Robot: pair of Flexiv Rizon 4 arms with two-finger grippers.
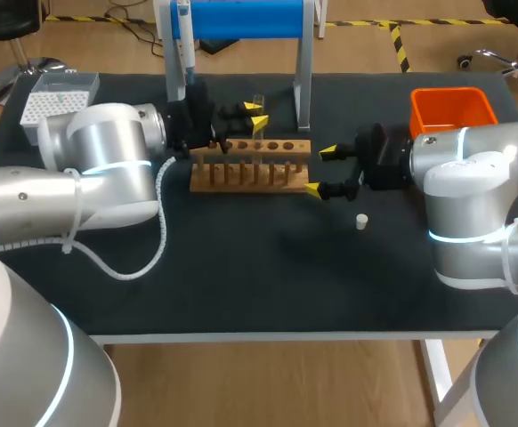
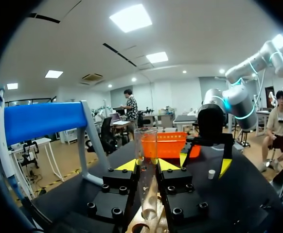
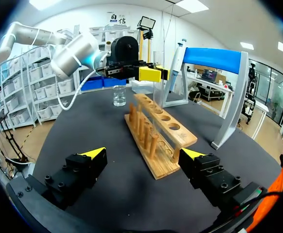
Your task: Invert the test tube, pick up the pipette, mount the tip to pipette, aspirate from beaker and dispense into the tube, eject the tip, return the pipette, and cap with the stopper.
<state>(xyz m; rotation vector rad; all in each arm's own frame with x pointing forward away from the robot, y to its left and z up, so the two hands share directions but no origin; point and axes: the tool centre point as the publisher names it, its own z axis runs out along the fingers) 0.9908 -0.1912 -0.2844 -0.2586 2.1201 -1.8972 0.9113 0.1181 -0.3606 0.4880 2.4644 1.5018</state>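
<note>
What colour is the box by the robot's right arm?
The box is bright orange. The head view shows it best.

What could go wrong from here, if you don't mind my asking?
The test tube, held by the left end effector over the rack, could tilt or miss its hole. The open right end effector sits close to the rack's end and might nudge it. The loose stopper nearby could get knocked.
</note>
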